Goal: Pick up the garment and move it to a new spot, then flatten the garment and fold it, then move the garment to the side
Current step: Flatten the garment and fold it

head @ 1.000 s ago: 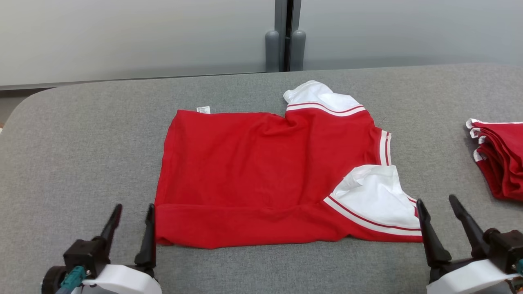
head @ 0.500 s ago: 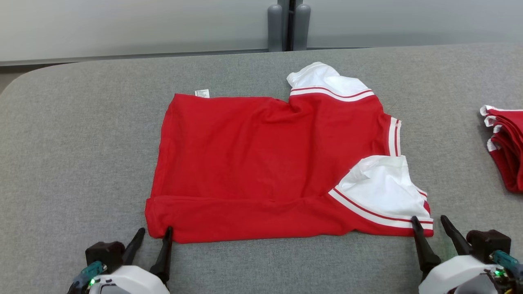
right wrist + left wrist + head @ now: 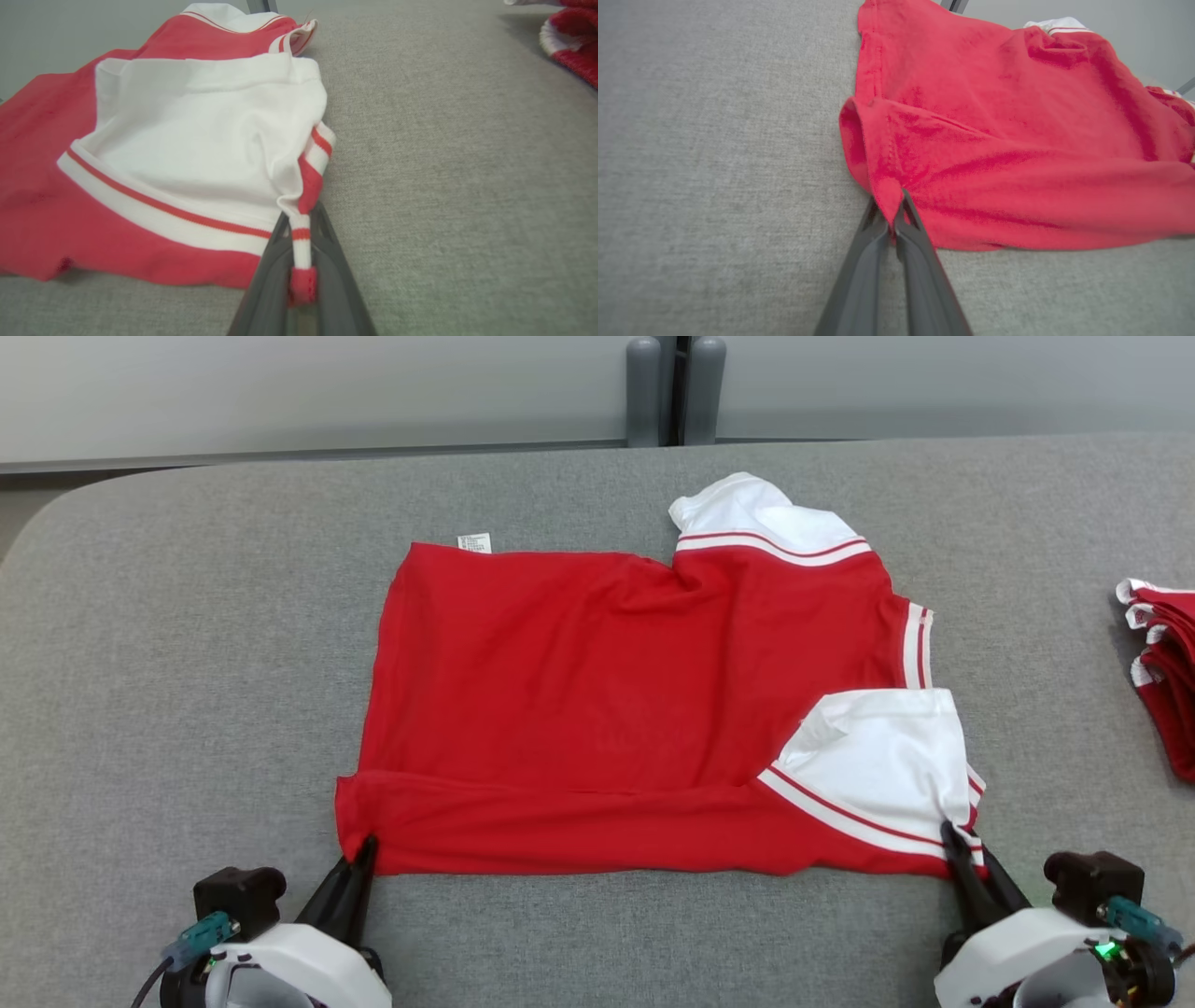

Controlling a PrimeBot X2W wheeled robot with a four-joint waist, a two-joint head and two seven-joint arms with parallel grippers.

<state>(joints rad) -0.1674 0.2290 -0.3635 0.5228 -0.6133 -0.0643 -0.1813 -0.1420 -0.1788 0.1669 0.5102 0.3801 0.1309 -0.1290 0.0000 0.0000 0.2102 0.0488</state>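
Observation:
A red garment (image 3: 597,709) with white, red-striped sleeves lies spread on the grey table (image 3: 168,644), its near edge folded over. My left gripper (image 3: 359,859) is shut on the garment's near left corner (image 3: 889,205). My right gripper (image 3: 962,845) is shut on the near right corner, pinching the striped cuff (image 3: 301,242) of the white sleeve (image 3: 878,765). A second white sleeve (image 3: 747,518) sticks out at the far side. A small white label (image 3: 474,542) shows at the far left edge.
A stack of folded red and white garments (image 3: 1162,663) lies at the table's right edge. Beyond the table stands a grey wall with a dark post (image 3: 674,387). Bare grey tabletop stretches to the left of the garment.
Both grippers came down to the garment's near corners and closed on them; they were open a second ago. The camera also tilted down and shifted.

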